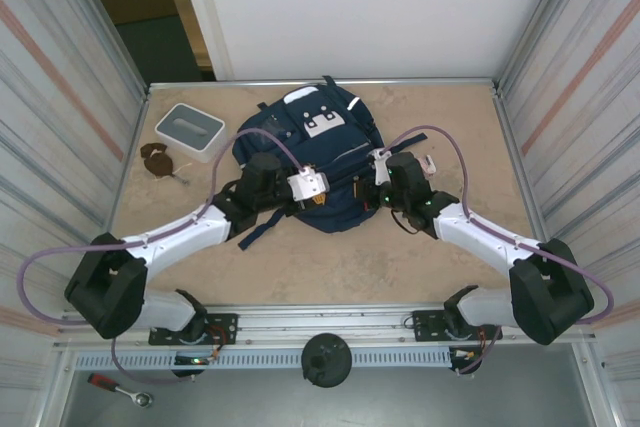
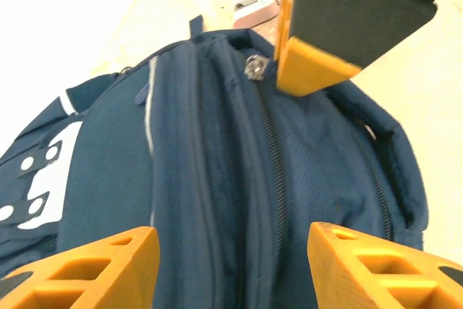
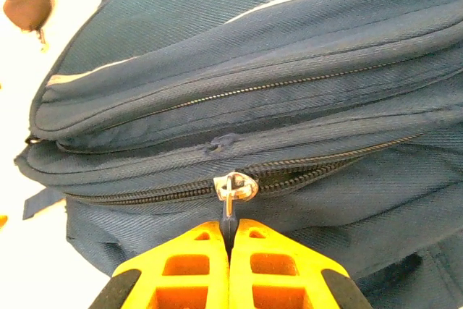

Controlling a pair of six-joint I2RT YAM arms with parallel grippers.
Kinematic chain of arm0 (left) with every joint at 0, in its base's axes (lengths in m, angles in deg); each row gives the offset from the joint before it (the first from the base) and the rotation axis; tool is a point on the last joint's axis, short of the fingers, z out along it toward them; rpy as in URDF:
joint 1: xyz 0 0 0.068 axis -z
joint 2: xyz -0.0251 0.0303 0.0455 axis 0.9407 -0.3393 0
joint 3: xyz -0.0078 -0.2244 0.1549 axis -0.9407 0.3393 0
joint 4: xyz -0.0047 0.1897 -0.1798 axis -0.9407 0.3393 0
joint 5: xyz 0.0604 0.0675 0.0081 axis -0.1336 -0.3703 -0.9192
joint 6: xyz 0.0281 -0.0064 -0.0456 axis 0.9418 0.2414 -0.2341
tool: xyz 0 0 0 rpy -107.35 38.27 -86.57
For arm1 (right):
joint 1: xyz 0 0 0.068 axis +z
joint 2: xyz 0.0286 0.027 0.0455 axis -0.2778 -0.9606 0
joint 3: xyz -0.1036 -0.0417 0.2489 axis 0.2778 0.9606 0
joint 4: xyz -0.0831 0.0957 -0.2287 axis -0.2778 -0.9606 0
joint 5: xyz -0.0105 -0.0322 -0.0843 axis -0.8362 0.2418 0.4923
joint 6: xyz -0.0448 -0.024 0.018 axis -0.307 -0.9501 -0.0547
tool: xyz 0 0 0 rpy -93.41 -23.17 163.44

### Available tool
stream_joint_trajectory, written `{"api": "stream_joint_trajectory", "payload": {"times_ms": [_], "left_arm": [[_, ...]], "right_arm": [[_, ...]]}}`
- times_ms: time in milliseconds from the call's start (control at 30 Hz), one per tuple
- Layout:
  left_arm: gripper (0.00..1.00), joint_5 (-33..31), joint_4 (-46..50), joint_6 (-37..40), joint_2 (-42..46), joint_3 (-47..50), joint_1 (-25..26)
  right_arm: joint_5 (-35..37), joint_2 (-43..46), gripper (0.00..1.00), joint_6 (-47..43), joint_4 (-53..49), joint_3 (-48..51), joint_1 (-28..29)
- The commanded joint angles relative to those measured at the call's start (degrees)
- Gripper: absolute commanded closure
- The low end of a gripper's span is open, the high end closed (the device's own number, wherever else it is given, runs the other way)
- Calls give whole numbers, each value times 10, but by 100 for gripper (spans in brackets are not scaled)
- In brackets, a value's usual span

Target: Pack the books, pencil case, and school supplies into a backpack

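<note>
The navy-blue backpack (image 1: 310, 142) lies flat in the middle of the table, white buckle tabs toward the far side. My right gripper (image 3: 230, 228) is shut on the dark zipper pull (image 3: 229, 211) hanging from the silver slider (image 3: 235, 187). The zipper is closed to the left of the slider and parted to its right. In the top view the right gripper (image 1: 363, 187) is at the backpack's near right edge. My left gripper (image 2: 231, 240) stands open above the backpack's fabric (image 2: 217, 179), holding nothing, its fingers (image 1: 324, 195) over the near edge. The books, pencil case and school supplies are out of view.
A white-and-grey square box (image 1: 190, 130) sits at the far left of the table. A small brown object (image 1: 158, 159) lies beside it, nearer the left wall. Corrugated walls close in both sides. Bare tabletop (image 1: 340, 267) lies between the backpack and the arm bases.
</note>
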Motion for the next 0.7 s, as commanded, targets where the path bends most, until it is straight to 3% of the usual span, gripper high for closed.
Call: {"api": "stream_joint_trajectory", "payload": {"times_ms": [0, 233, 400, 500, 667], "left_arm": [[44, -17, 29, 12, -27, -34, 20], [51, -55, 37, 22, -100, -85, 42], [81, -81, 22, 22, -100, -77, 36], [96, -56, -3, 10, -65, -47, 16], [98, 32, -67, -44, 9, 24, -48]], "right_arm": [[-3, 12, 100, 12, 18, -27, 14], [-5, 26, 100, 15, 24, -20, 29], [22, 35, 100, 1, 4, -8, 24], [40, 35, 100, -4, -21, -4, -2], [49, 16, 100, 1, -51, -5, -72]]}}
